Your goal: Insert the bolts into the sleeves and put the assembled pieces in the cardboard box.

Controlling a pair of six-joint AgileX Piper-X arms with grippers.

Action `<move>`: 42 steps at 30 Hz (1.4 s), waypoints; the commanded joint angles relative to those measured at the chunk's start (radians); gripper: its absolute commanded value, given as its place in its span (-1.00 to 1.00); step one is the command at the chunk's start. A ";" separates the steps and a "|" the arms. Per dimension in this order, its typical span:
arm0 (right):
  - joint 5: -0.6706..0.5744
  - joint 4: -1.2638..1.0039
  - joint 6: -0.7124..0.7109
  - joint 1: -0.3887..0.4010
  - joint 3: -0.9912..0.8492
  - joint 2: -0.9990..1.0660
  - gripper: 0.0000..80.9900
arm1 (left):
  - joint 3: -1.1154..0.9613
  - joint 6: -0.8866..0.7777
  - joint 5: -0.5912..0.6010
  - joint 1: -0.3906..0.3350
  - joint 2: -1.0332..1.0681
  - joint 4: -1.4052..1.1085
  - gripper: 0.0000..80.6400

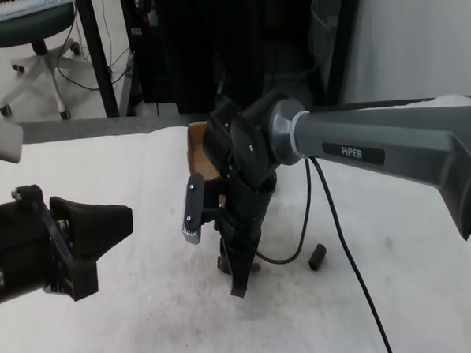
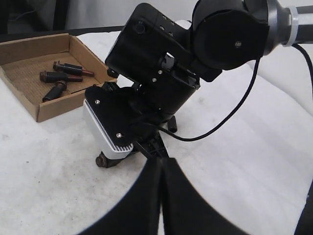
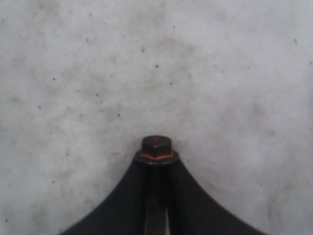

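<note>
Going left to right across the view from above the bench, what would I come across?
Left gripper → box → right gripper, its fingers shut on a bolt → sleeve.

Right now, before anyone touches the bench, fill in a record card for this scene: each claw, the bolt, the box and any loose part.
right claw: shut on bolt, pointing downward
bolt: hex head sticks out past the fingertips, over the bench; contact with it cannot be told
left claw: shut, holding nothing, off to one side
cardboard box: open, three bolt pieces lying inside
loose sleeve: lying on the bench, apart from both claws
</note>
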 commanded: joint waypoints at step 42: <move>-0.336 -0.188 0.599 -0.653 0.357 -0.944 -0.98 | -0.790 0.088 -0.307 -0.525 1.061 0.218 -0.99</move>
